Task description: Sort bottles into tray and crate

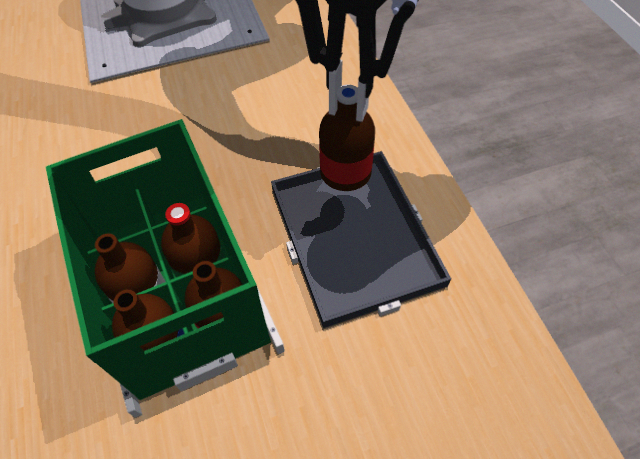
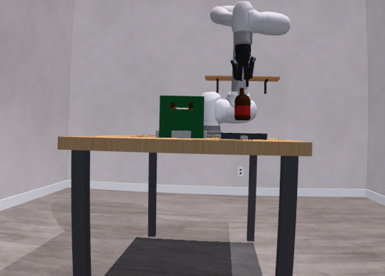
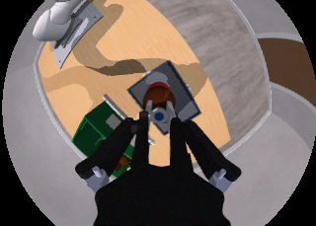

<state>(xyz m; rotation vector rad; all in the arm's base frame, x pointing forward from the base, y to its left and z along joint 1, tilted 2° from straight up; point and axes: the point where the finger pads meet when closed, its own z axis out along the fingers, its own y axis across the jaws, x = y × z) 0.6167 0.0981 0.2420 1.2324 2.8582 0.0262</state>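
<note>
Below the fingers, spread wide: wooden table, then green crate off to one side of the fingers, holding three open brown bottles plus a red-capped bottle, all upright in their cells. Directly beneath the fingers: dark tray, flat on the table, nothing standing in it yet. Between the fingers: blue-capped bottle, brown with a red label, gripped at the neck just under the cap by the gripper, clamped on it and hanging plumb. From the exterior view, bottle base well above the tray rim, not touching. Probably the lowering step onto the tray's far end. To do it well: descend straight, no sideways drift, keeping the base inside the rim nearest the arm rather than clipping it; slow near contact so the base lands flat; release only once the bottle rests and stands steady; lift vertically so the pads do not drag the neck over. Afterwards, likely the red-capped bottle to fetch from the crate.
</note>
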